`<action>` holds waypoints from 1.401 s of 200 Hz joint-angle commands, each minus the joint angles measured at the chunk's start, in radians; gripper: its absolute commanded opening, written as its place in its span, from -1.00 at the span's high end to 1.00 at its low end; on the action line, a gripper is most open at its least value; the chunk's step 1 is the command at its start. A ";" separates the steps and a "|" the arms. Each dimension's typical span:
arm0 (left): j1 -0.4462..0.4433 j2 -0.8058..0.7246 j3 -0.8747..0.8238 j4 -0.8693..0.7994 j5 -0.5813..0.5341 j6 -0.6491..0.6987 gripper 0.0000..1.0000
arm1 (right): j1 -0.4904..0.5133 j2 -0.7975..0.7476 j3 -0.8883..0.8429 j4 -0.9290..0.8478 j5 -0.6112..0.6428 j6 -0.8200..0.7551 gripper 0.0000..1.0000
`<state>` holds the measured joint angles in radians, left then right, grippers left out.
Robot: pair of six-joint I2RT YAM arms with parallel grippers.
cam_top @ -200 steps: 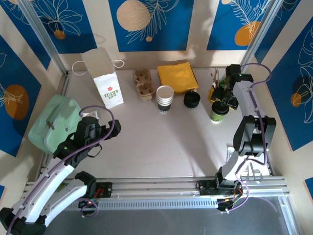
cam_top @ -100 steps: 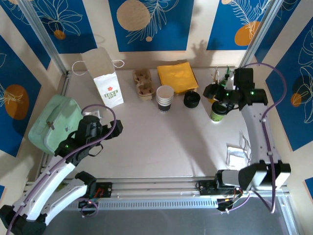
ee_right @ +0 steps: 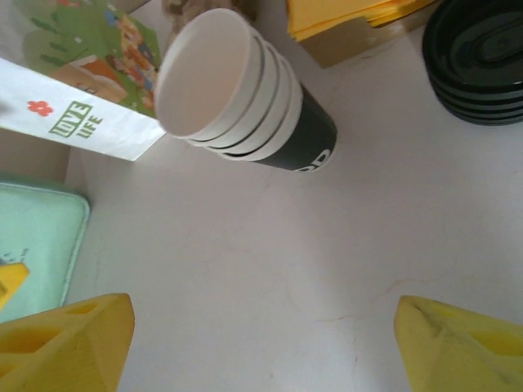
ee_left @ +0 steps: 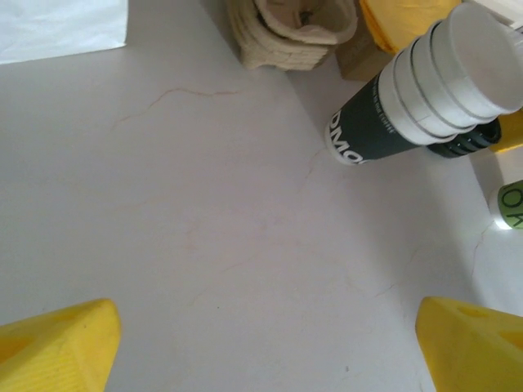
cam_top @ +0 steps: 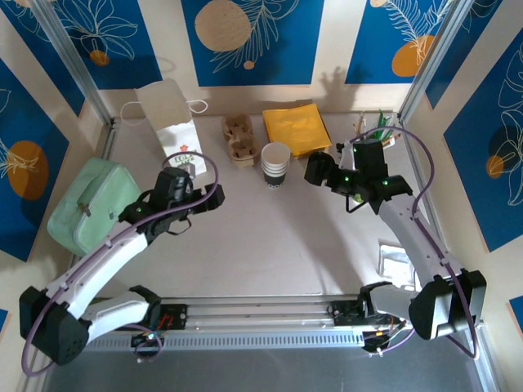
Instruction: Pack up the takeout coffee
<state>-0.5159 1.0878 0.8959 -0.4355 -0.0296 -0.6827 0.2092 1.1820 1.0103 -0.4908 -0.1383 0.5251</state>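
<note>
The takeout coffee (ee_left: 508,204) shows as a sliver of white cup with green print at the right edge of the left wrist view; from above it is mostly hidden under the right arm. My left gripper (cam_top: 214,198) (ee_left: 265,343) is open over bare table, left of the stack of lidless cups (cam_top: 275,163) (ee_left: 425,90). My right gripper (cam_top: 315,169) (ee_right: 261,343) is open too, hovering just right of that stack (ee_right: 237,90) and over the black lids (ee_right: 478,65). The white paper bag (cam_top: 173,131) (ee_right: 73,106) stands at the back left.
A mint green cooler bag (cam_top: 88,204) lies at the left edge. A cardboard cup carrier (cam_top: 239,139) and yellow napkins (cam_top: 296,128) sit along the back. White packets (cam_top: 396,261) lie at the right. Bare table spreads between the two grippers and the arm bases.
The left arm has swung forward and right toward the table's middle. The right arm has swung left from the lidded cup to the lids and cup stack.
</note>
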 commanded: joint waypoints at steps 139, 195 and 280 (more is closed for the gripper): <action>-0.024 0.613 0.449 0.175 -0.164 -0.090 -0.36 | 0.141 -0.056 -0.384 0.545 0.229 -0.017 -0.66; 0.013 0.771 0.574 0.161 -0.191 -0.117 -0.06 | 0.137 -0.047 -0.384 0.548 0.243 -0.011 -0.66; 0.055 0.870 0.595 0.227 -0.177 -0.147 0.11 | 0.116 -0.041 -0.381 0.540 0.240 0.001 -0.66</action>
<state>-0.4767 1.9339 1.4525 -0.2440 -0.2073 -0.8162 0.3325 1.1320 0.6254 0.0380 0.0910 0.5247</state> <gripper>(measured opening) 0.460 0.831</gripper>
